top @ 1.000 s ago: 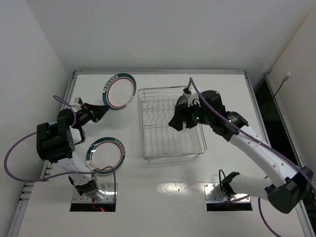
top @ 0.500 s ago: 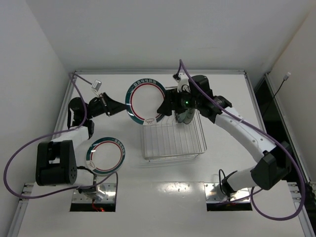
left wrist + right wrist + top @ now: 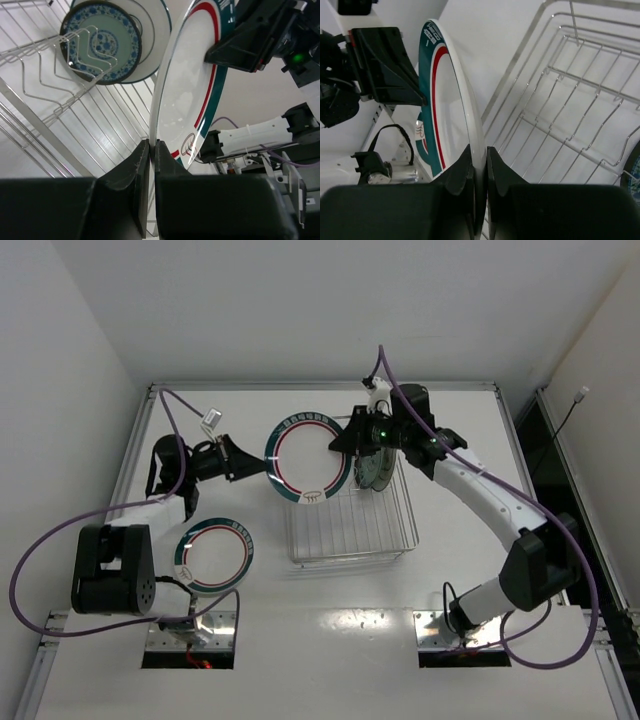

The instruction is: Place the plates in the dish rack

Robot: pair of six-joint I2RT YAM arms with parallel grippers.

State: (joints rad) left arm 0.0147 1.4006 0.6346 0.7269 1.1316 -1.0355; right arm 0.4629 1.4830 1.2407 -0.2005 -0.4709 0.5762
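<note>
Mid-handover: my left gripper (image 3: 250,465) and right gripper (image 3: 340,443) each pinch opposite rims of a green-banded plate (image 3: 308,462), raised over the dish rack (image 3: 400,540) toward the bench's (image 3: 460,410) far edge; next, I judge, left releases and right slots it between prongs (image 3: 580,85).

Top external: fixed above and behind the arm bases, facing down and forward over the whole table (image 3: 330,605); far off, with both arms and the dish rack (image 3: 350,525) complete.
Left wrist: on the left arm, looking along its own fingers (image 3: 132,172) toward the right arm; very near, with the green-rimmed plate (image 3: 182,95) edge-on at centre.
Right wrist: on the right arm, looking along its own fingers (image 3: 457,177) toward the left arm; equally near.
Shared: all three show that plate and the rack's wires. The left wrist view catches the right gripper (image 3: 212,52) on the plate's far rim, and the right wrist view catches the left gripper (image 3: 417,95) there.
</note>
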